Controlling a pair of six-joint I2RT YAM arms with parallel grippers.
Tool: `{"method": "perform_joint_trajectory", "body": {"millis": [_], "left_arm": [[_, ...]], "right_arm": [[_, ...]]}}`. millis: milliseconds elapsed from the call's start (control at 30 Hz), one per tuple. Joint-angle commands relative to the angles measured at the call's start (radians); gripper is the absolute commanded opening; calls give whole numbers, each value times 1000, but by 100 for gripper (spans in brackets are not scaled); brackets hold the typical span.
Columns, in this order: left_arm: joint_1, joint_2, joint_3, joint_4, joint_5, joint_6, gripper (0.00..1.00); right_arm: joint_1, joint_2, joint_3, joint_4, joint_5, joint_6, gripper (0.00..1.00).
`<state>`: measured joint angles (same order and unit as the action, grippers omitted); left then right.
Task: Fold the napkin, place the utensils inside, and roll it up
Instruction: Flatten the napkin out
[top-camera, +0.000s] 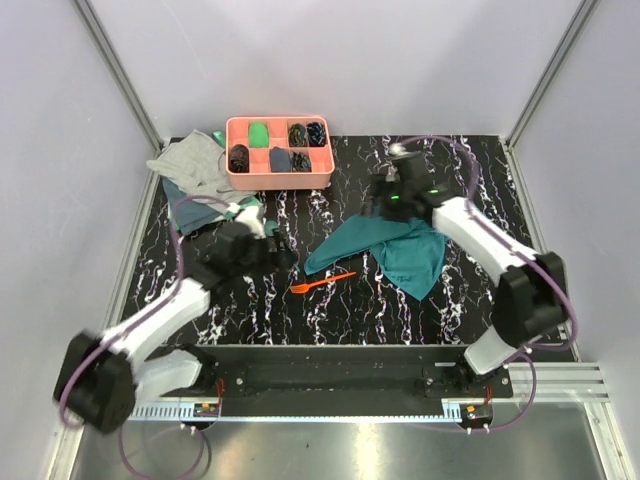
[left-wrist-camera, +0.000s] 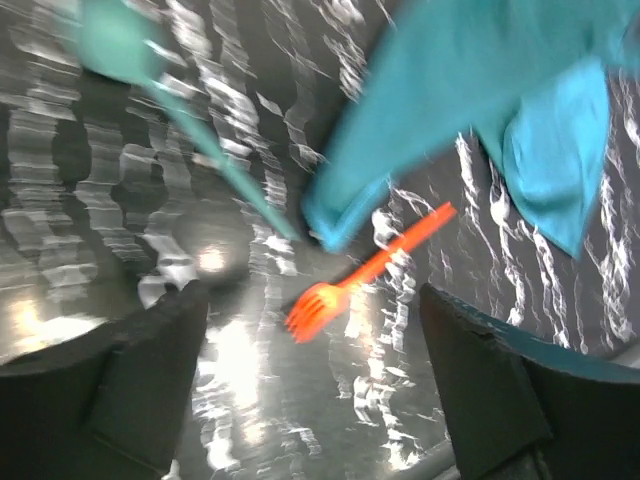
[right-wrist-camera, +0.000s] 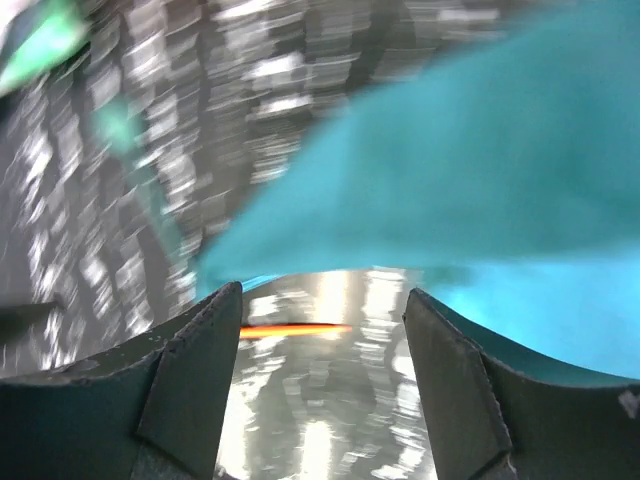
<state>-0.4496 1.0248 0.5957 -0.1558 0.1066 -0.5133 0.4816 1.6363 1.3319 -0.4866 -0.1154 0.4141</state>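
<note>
The teal napkin (top-camera: 385, 250) lies crumpled right of the table's middle, one corner pointing left; it also fills the upper right of both wrist views (left-wrist-camera: 480, 90) (right-wrist-camera: 450, 170). The orange fork (top-camera: 322, 283) lies just in front of that corner, tines to the left (left-wrist-camera: 355, 280); its handle (right-wrist-camera: 295, 329) shows past the napkin's edge. A teal spoon (left-wrist-camera: 195, 130) lies left of the napkin. My left gripper (top-camera: 283, 257) (left-wrist-camera: 315, 390) hovers open left of the fork. My right gripper (top-camera: 377, 210) (right-wrist-camera: 320, 385) stands open over the napkin's far edge, nothing between its fingers.
A salmon tray (top-camera: 232, 147) with several rolled cloths stands at the back. A light grey cloth (top-camera: 190, 160) and a blue-grey one (top-camera: 195, 212) lie at the back left. The mat is black marble-patterned (top-camera: 330, 320), and white walls close in the sides.
</note>
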Motion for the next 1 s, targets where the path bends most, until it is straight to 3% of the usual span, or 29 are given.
{"method": "perform_joint_trajectory", "body": {"millis": [0,267,433,600,633,700,733,800,967], "left_arm": [[-58,216,53,209,31,-88,74],[-121,523,148,292,74,-119,56],[-143,598,174,300,36,-142,54],[-144,633,167,291,27,-171,42],[-147,635,162,295,22,-172,31],[-147,638,151,311,16,-177,20],[-147,636,151,317,15,-179,8],[-147,618,162,341,25,-179,1],[-118,471,275,289,27,-151,0]], "right_arm": [[-168,-124,-144,-30,11,54,75],[-293,-276,-269,-38,10,40,77],[-316,-276,-293,-38,-23,41,77],[-316,-288,-318,-37,-40,51,78],[-316,-291,-321,-38,-40,54,78],[-316,-294,-336,-38,-44,58,78],[-316,-291,-342,-37,-59,64,78],[-316,-286,-371,-38,-79,84,78],[-316,-316,-486,-47,-67,163,78]]}}
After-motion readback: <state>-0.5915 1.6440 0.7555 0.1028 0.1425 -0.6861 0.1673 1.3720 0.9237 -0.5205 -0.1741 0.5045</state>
